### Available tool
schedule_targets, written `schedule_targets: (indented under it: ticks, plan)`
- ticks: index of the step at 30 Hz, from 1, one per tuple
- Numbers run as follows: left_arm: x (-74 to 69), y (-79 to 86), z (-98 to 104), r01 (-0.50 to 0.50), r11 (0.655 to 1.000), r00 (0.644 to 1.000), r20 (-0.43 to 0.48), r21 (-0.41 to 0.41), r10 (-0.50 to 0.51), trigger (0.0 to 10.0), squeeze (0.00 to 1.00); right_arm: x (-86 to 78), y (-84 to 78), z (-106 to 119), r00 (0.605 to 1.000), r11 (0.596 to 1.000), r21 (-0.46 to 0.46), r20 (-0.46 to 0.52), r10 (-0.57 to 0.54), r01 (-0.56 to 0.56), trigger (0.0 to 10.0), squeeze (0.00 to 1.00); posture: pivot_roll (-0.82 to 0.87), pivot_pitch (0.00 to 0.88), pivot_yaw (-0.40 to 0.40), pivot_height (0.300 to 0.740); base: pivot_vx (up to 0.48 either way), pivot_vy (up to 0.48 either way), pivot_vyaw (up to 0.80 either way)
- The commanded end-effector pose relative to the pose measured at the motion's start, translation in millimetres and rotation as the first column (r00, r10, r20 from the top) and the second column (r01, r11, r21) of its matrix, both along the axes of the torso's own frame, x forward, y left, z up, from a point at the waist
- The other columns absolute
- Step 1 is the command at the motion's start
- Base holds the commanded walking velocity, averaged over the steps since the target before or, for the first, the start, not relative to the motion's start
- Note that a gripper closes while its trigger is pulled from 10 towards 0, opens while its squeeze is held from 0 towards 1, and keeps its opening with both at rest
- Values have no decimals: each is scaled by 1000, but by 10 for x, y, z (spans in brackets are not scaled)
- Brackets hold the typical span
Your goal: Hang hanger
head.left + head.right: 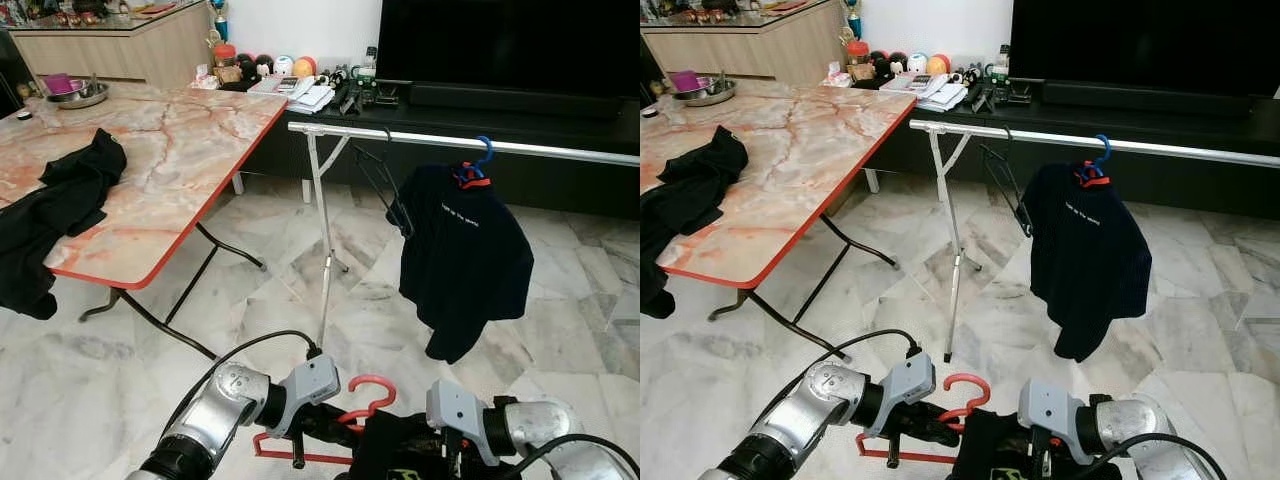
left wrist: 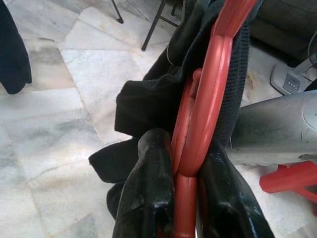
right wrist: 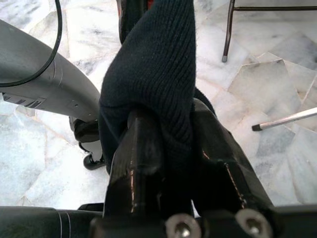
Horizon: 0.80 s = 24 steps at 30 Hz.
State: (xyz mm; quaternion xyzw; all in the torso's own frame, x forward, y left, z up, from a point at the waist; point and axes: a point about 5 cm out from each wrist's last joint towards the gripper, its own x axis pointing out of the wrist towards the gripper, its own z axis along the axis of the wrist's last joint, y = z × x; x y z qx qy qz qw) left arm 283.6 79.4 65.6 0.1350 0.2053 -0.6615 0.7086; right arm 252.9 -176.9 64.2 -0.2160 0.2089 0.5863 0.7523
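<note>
A red hanger (image 1: pixel 366 405) with a black garment (image 1: pixel 395 448) on it is held low in front of me, between both arms. My left gripper (image 2: pixel 185 163) is shut on the red hanger just below its hook. My right gripper (image 3: pixel 171 141) is shut on the dark knit fabric of that garment. Ahead stands a silver clothes rail (image 1: pixel 440 140) on a thin folding leg (image 1: pixel 323 240). On the rail hang an empty black hanger (image 1: pixel 385 185) and a dark shirt (image 1: pixel 462 255) on a blue hanger (image 1: pixel 483 152).
A marble-pattern folding table (image 1: pixel 170 160) with a red edge stands to the left, black clothing (image 1: pixel 55 215) draped over it and a metal bowl (image 1: pixel 75 93) at its far end. Behind the rail are a dark TV console (image 1: pixel 480 115) and a TV (image 1: pixel 500 40). Marble floor lies between.
</note>
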Motion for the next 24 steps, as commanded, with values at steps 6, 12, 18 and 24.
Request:
schedule_targets:
  ticks: [6,12,18,24]
  plan:
    - [11,-19,9,-22,1000,1000,2,-9,22,0,0,118,88,173,996,992,126,80,-35,25,10000,1000,-10,49,30,740,0,0,0]
    - [9,-18,5,-21,1000,1000,0,-9,21,0,0,155,119,271,992,968,244,95,-83,58,10000,765,-8,48,29,740,0,0,0]
    - [-1,-15,-6,-19,1000,1000,-3,-6,19,0,0,125,116,267,995,961,272,68,-78,57,10000,0,-9,49,28,740,0,0,0]
    - [-7,-20,-9,-17,1000,1000,-5,-7,17,0,0,102,116,252,996,952,300,43,-81,65,10000,0,-8,50,28,740,0,0,0]
